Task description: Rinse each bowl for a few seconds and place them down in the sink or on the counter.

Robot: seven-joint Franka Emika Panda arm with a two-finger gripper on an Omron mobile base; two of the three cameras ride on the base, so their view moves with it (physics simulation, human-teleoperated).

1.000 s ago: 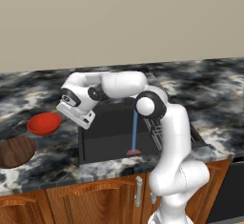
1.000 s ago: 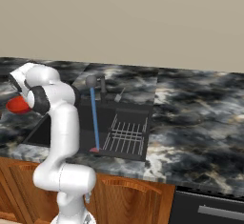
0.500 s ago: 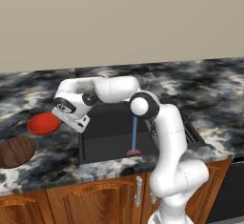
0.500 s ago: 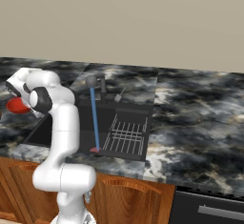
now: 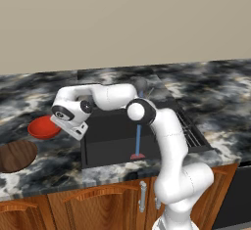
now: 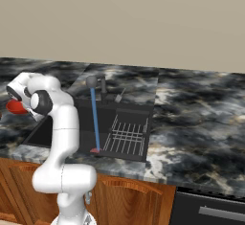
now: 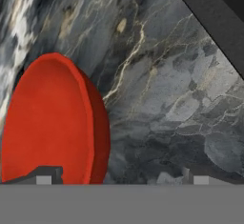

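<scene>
Two bowls sat on the bench (image 5: 59,163) left of the sink (image 5: 117,141): red bowl (image 5: 43,127) nearer, wooden bowl (image 5: 14,155) farther (both empty). Tool (image 7: 121,178) hung wide open, straddling the red bowl's rim.

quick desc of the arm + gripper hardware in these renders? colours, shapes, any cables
Glossy white arm of rounded tubular links, with dark grey joint caps. White boxy hand with a black ring; the gripper has two small dark grey fingertips. No cables visible.
</scene>
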